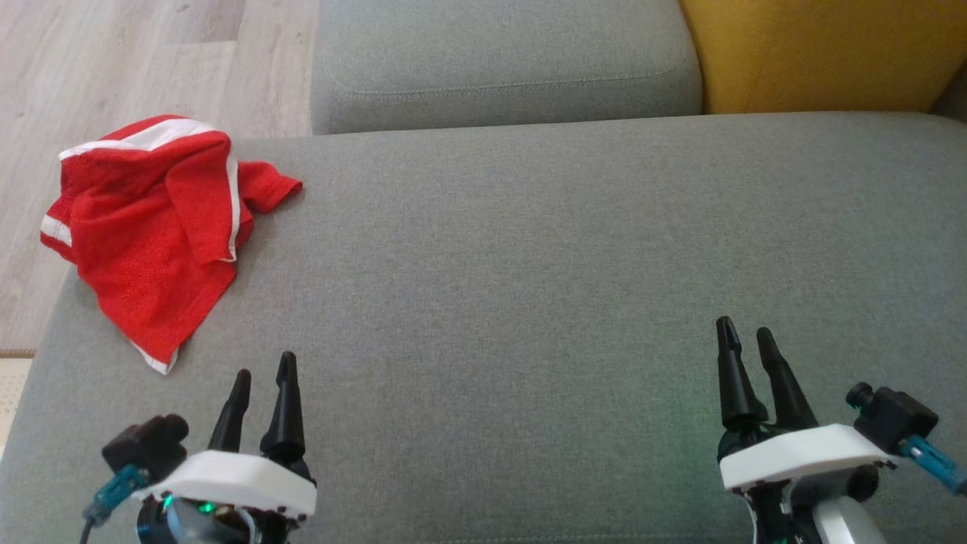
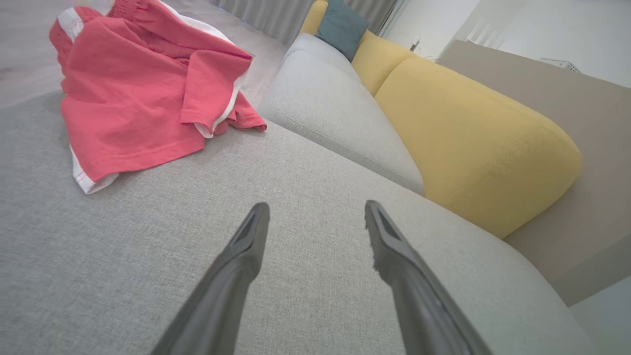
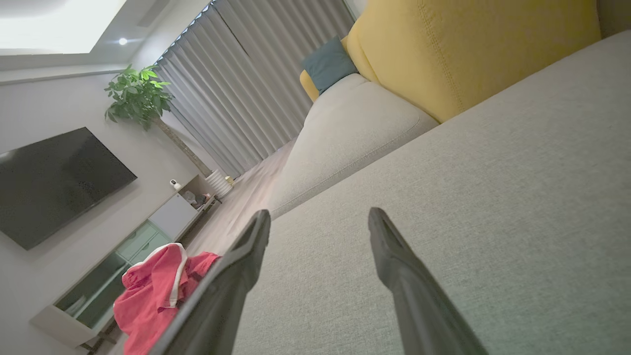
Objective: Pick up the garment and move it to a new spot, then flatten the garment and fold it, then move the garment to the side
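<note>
A wide grey sofa seat [image 1: 544,287] of woven fabric carries the scene, its top flat and smooth. On its far left corner lies a red garment [image 1: 143,234] with white stripes along its edges, crumpled and folded over itself. One short flap points right across the fabric, and a lower corner tapers toward the near side. The bunched part reaches over the seat's left edge, where pale wooden floor [image 1: 113,68] shows beyond. The garment touches nothing else on the seat.
</note>
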